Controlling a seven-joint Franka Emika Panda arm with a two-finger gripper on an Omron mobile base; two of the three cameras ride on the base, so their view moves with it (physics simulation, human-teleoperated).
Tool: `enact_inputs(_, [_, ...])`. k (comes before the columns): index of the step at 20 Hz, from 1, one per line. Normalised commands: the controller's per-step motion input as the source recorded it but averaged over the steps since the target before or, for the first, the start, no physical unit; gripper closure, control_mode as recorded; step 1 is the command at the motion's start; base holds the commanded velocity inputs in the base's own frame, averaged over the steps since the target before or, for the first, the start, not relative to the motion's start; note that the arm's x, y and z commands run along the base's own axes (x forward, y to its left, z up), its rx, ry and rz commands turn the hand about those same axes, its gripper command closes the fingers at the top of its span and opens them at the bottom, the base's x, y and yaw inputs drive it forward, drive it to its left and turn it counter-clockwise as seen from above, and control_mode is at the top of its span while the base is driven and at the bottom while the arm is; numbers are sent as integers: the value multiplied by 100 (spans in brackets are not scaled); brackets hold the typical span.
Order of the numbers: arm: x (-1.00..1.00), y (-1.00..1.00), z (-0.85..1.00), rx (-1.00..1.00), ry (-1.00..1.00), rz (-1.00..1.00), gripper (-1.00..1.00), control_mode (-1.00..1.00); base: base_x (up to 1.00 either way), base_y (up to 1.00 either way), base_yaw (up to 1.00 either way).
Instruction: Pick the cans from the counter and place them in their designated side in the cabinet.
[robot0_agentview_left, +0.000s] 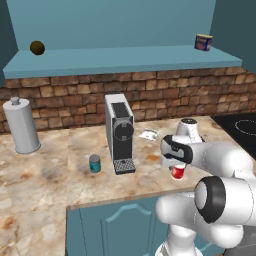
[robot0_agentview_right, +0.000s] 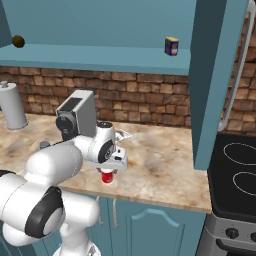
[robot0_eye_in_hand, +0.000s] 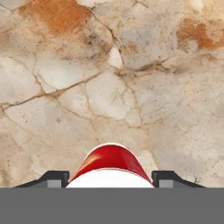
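Brick is backing the marbled worktop (robot0_agentview_left: 40, 175), where the white arm is bending low over the red can (robot0_agentview_left: 177, 172) near the front edge, presumably because that can is going up into the cabinet (robot0_agentview_left: 125, 62) first. From the hand view the end effector (robot0_eye_in_hand: 109, 178) is sitting with a dark fingertip on either side of the can, narrowed close to it; whether the pads are actually pressing I cannot tell. Left of the coffee machine (robot0_agentview_left: 120, 132) the teal can (robot0_agentview_left: 95, 163) is waiting upright. On the cabinet shelf a dark blue can (robot0_agentview_left: 203, 42) with an orange label is standing at the right, its writing too small to read
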Motion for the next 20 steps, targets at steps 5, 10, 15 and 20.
enact_inputs(5, [-4, 0, 55, 0, -8, 0, 100, -100, 0, 0, 0])
enact_inputs(10, [-14, -2, 56, -4, -10, 0, 100, -100, 0, 0, 0])
enact_inputs(15, [-12, 0, 58, -5, -5, 0, 100, -100, 0, 0, 0])
enact_inputs(20, [-9, 0, 60, -3, -5, 0, 100, -100, 0, 0, 0])
